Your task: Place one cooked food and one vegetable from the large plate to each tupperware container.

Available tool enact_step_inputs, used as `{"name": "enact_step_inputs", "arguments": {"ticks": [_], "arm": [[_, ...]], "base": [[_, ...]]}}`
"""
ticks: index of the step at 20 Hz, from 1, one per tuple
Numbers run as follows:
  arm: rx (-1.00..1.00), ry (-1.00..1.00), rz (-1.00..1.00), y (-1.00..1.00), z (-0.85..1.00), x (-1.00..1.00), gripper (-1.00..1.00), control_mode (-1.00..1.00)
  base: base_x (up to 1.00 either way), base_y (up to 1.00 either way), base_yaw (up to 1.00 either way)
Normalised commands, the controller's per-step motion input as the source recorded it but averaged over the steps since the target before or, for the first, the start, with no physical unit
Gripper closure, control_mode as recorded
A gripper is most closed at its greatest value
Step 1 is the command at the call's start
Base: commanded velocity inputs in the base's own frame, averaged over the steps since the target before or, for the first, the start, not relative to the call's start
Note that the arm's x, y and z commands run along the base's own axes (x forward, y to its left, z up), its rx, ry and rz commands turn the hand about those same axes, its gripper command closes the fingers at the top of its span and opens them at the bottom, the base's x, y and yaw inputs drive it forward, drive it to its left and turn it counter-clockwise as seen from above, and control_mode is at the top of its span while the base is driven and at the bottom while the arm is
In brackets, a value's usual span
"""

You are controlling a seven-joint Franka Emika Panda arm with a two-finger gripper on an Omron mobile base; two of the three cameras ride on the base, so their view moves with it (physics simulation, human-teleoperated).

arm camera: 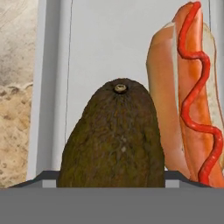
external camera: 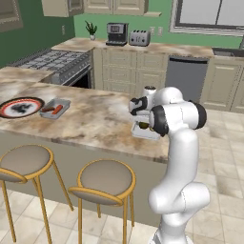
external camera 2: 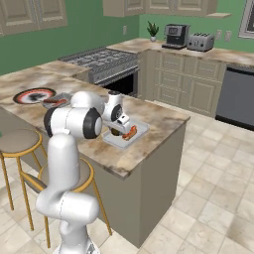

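Lying lower centre, the avocado (arm camera: 114, 138) rests beside a hot dog (arm camera: 188, 96) in the tupperware container (arm camera: 105, 43); whether the fingers are spread cannot be told.

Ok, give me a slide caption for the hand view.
Avocado and hot dog lying side by side in a pale grey container on the marble counter.

You are running a glossy white arm (external camera: 178, 157) built of rounded, tube-like segments; its bulbous lower joint housing (external camera 2: 69, 208) swells like a smooth shell; dark, near-black rings and round caps mark the joints (external camera 2: 93, 123); the hand (external camera: 139, 106) is white with black panels; no cables, screws or lettering are clear enough to make out.
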Motion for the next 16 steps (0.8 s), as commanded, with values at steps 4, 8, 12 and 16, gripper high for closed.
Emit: {"name": "enact_step_inputs", "arguments": {"ticks": [4,8,12,16], "arm": [[0.00,0.00,0.01,0.00,0.00,0.09,-1.00,-1.00],[0.00,0.00,0.01,0.00,0.00,0.04,-1.00,-1.00],[0.00,0.00,0.00,0.00,0.00,0.00,-1.00,-1.00],[-0.01,0.00,0.00,0.00,0.04,-0.05,-1.00,-1.00]], "base": [[0.00,0.00,0.00],[0.00,0.00,0.00],[0.00,0.00,0.00],[0.00,0.00,0.00]]}}
